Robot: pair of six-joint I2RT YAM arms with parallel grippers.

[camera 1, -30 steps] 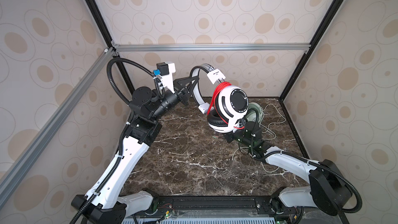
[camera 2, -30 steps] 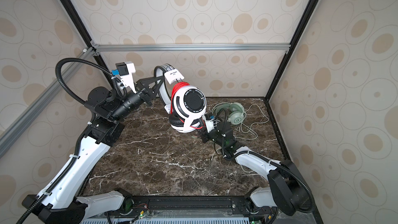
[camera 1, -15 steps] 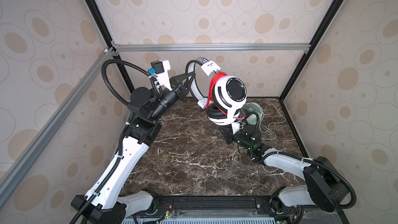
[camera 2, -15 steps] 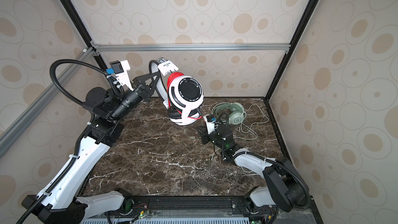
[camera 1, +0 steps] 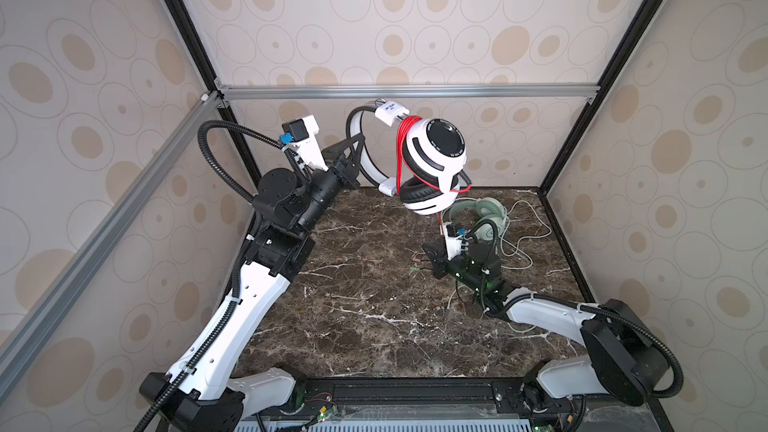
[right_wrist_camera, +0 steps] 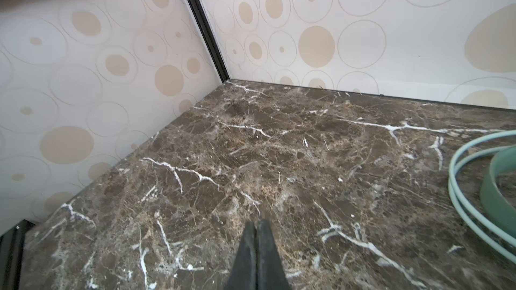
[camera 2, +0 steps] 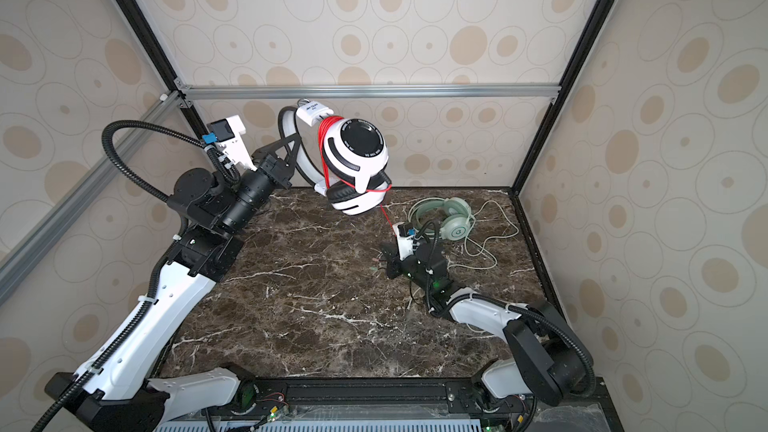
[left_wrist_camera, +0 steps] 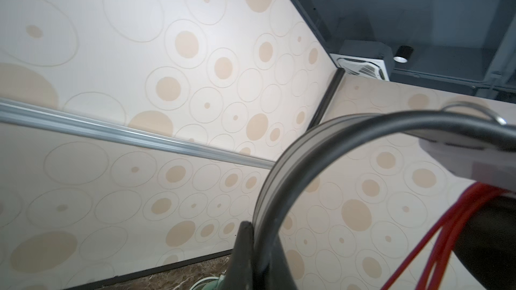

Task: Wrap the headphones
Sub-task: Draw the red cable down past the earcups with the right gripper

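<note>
The white headphones [camera 1: 436,155] [camera 2: 357,151] with black ear pads hang high above the back of the table. My left gripper [camera 1: 360,144] [camera 2: 297,139] [left_wrist_camera: 261,244] is shut on their headband [left_wrist_camera: 307,146]. The red cord [camera 1: 402,147] [left_wrist_camera: 435,235] is wound round the ear cups, and one strand drops behind my right wrist. My right gripper [camera 1: 426,253] [camera 2: 384,255] [right_wrist_camera: 258,224] sits low over the marble, shut, with nothing showing between its tips. Two small pink and green plug ends [camera 1: 415,261] lie by it. The mint-green headphones [camera 1: 486,209] [camera 2: 455,218] [right_wrist_camera: 499,191] lie at the back right.
The mint-green set's pale cord [camera 1: 528,218] [camera 2: 494,222] sprawls loose over the back right of the marble table [camera 1: 353,305], reaching past my right forearm. Patterned walls with black corner posts close in the back and both sides.
My left arm has moved the white headphones a little back. My right gripper has closed its jaws and stayed at about the same height over the table, away from the ear cups.
</note>
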